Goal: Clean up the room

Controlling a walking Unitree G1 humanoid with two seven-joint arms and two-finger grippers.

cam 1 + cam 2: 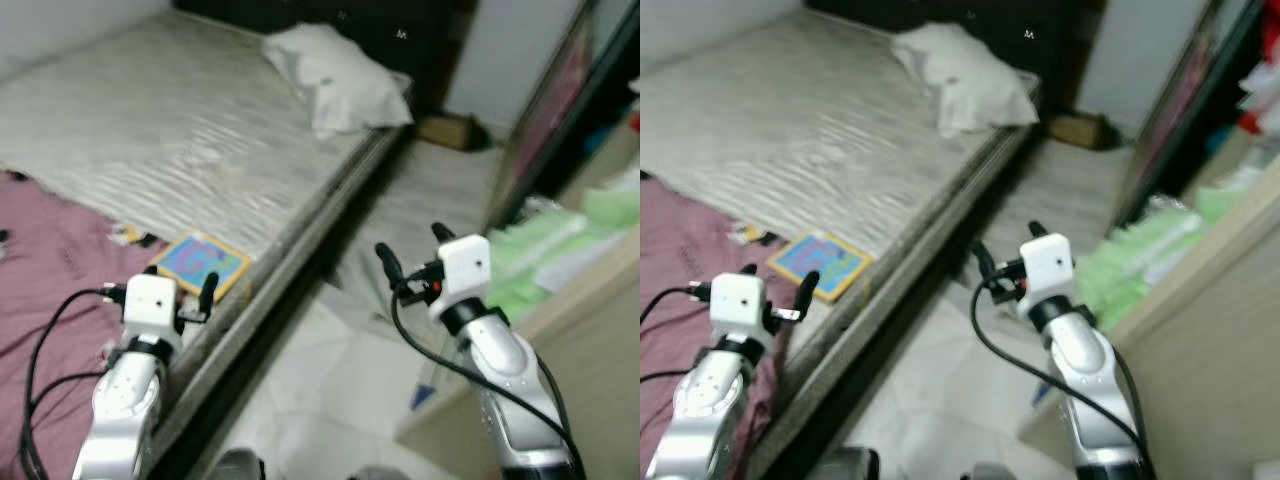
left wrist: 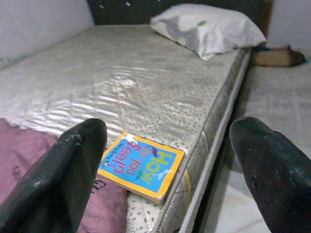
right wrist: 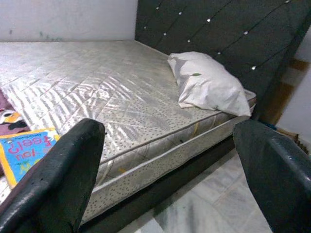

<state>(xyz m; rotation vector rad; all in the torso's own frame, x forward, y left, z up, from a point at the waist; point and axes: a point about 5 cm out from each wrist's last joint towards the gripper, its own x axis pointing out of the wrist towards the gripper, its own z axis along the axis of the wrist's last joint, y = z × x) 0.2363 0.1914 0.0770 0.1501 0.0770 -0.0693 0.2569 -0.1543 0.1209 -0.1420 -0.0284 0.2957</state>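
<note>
Left pincer (image 2: 160,165) spread wide — book (image 2: 141,166) part-hidden behind finger, right pincer (image 3: 165,165) wide too

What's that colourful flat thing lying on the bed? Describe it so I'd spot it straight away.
Start at the big bare mattress with the white pillow at its head. Follow the near edge down to where the purple blanket begins. There lies a thin children's book, its bright blue cover framed in orange, the only vivid thing on the pale mattress.
</note>
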